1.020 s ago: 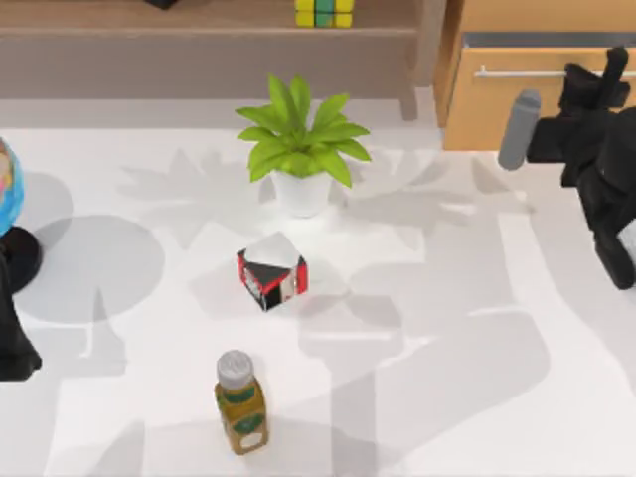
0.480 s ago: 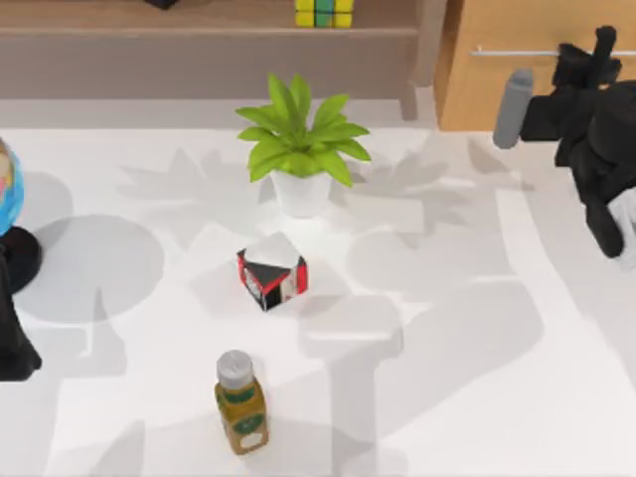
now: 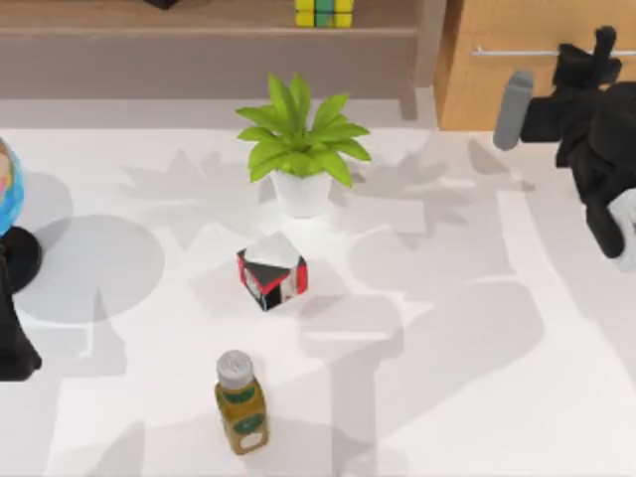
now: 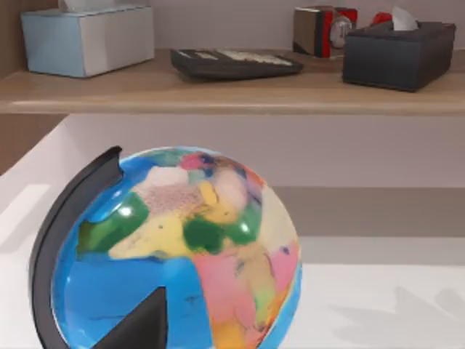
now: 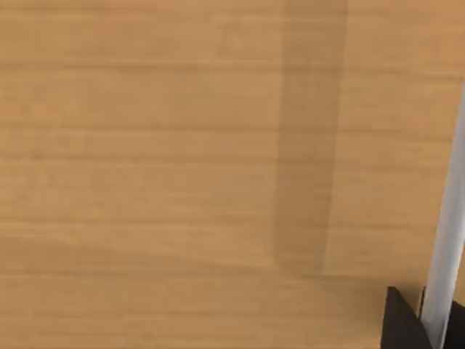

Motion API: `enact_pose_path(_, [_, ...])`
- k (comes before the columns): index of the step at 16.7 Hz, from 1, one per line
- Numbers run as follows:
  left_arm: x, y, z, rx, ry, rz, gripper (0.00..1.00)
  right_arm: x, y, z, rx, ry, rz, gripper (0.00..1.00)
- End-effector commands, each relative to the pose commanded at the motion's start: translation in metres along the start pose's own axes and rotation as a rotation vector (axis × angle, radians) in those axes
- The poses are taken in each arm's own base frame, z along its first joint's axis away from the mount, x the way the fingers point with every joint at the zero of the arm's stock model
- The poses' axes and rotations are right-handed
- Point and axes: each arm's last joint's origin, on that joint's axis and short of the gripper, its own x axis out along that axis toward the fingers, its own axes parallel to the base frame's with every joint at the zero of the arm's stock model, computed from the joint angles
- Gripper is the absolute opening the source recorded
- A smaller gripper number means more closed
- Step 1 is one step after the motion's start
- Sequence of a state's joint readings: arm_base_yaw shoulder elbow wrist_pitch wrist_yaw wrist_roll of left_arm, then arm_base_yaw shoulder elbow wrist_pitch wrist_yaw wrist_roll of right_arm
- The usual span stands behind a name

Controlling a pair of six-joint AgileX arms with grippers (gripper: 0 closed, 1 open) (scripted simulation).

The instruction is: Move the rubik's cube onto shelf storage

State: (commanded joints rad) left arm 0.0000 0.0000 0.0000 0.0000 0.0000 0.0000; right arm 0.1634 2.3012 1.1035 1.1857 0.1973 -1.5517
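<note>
Cube on shelf; placement looks complete

Left arm parks at the table's left edge beside the globe; finger state cannot be told. Cube rests on the shelf, apart from both arms. Right gripper sits against the cabinet handle; finger state cannot be told. Nothing appears left to do.

You see the small yellow-and-green gridded rubik's cube on the light-brown wooden shelf board. On your white desk: a red, black and white box, a leafy green plant in a white pot, an amber bottle with a grey cap, and a blue multicoloured globe.
</note>
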Motion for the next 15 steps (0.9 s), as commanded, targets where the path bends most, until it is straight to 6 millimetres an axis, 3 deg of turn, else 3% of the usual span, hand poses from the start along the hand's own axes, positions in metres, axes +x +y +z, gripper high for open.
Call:
enact_pose_path(9, [0.0, 0.0, 0.0, 0.0, 0.0, 0.0, 1.0, 0.0, 0.0, 0.0, 0.0, 0.0, 0.0, 0.98])
enact_pose_path(15, [0.0, 0.0, 0.0, 0.0, 0.0, 0.0, 1.0, 0.0, 0.0, 0.0, 0.0, 0.0, 0.0, 1.0])
